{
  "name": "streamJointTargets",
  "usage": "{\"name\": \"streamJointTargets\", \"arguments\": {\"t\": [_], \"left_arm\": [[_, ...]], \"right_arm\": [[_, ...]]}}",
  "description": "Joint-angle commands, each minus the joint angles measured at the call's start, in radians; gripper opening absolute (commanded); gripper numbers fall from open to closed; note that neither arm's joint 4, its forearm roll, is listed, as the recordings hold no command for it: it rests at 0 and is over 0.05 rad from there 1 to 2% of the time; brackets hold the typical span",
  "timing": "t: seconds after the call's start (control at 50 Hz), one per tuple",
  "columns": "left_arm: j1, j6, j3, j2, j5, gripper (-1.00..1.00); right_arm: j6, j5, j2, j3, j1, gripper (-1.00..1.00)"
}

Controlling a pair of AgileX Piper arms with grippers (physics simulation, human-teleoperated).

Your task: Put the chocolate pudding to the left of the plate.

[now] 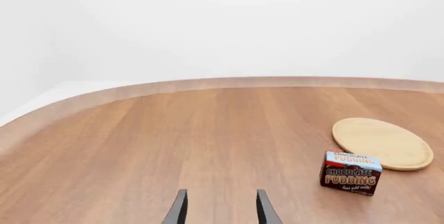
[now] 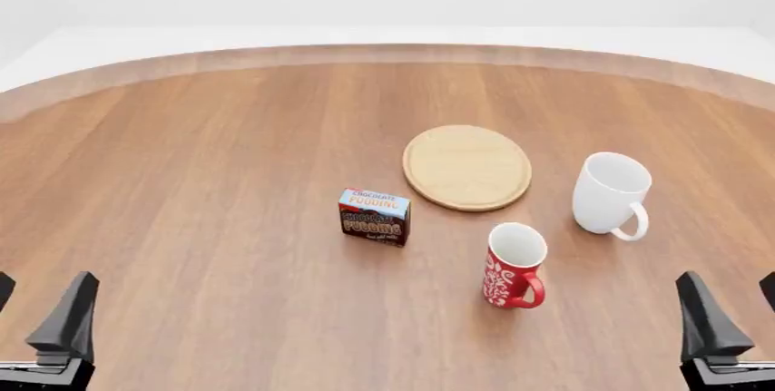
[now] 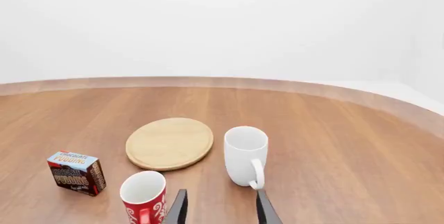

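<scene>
Nearest the camera in the front view, both arms sit low at the table's near edge, well apart from everything else. Left gripper [image 2: 36, 314] at the near-left corner, right gripper [image 2: 732, 314] at the near-right. Each wrist view shows two dark fingers w/ a clear gap between them and nothing in it, so both claws are parted and empty: left gripper fingers [image 1: 179, 209], right gripper fingers [image 3: 178, 208].

Next out, the red patterned mug [image 2: 514, 266] stands upright right of centre, mouth up, handle toward the near-right. Slightly farther and left of it, the chocolate pudding box [image 2: 374, 216] stands upright on the wooden table [image 2: 181, 182], lettered face toward the camera, light blue band on top. It's near the plate's near-left edge but not touching, a strip of bare wood between them. From the left wrist view the box [image 1: 350, 173] sits in front of the plate [image 1: 382, 143]; from the right wrist view the box [image 3: 76, 172] is apart from the red mug [image 3: 144, 197].

Farther right, the white mug [image 2: 611, 193] stands upright, handle toward the near-right, just beside the plate's right side, w/ a small gap.

Farthest of the objects: the round light-wood plate [image 2: 466, 167], flat on the table, nothing on it. Beyond it the table's curved far rim and a plain white backdrop.
</scene>
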Motion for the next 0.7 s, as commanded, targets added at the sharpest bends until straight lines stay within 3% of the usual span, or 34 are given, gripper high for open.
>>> {"name": "streamJointTargets", "arguments": {"t": [0.02, 0.2, 0.36, 0.44, 0.52, 0.56, 0.6, 0.7], "left_arm": [[0.0, 0.0, -0.003, 0.004, -0.001, 1.0], [0.0, 0.0, -0.003, 0.004, -0.001, 1.0], [0.0, 0.0, -0.003, 0.004, -0.001, 1.0], [0.0, 0.0, -0.003, 0.004, -0.001, 1.0], [0.0, 0.0, -0.003, 0.004, -0.001, 1.0], [0.0, 0.0, -0.003, 0.004, -0.001, 1.0], [0.0, 0.0, -0.003, 0.004, -0.001, 1.0], [0.0, 0.0, -0.003, 0.004, -0.001, 1.0]], "right_arm": [[0.005, 0.0, 0.005, -0.005, -0.008, 1.0], [-0.001, 0.006, 0.003, -0.036, -0.021, 1.0], [-0.004, 0.09, -0.002, -0.147, -0.007, 1.0], [-0.032, 0.148, -0.001, -0.217, 0.027, 1.0], [-0.092, 0.129, 0.091, -0.305, 0.063, 1.0], [-0.084, 0.129, 0.138, -0.352, 0.077, 1.0], [-0.124, 0.114, 0.195, -0.379, 0.103, 1.0], [-0.144, 0.11, 0.385, -0.515, 0.149, 1.0]]}}
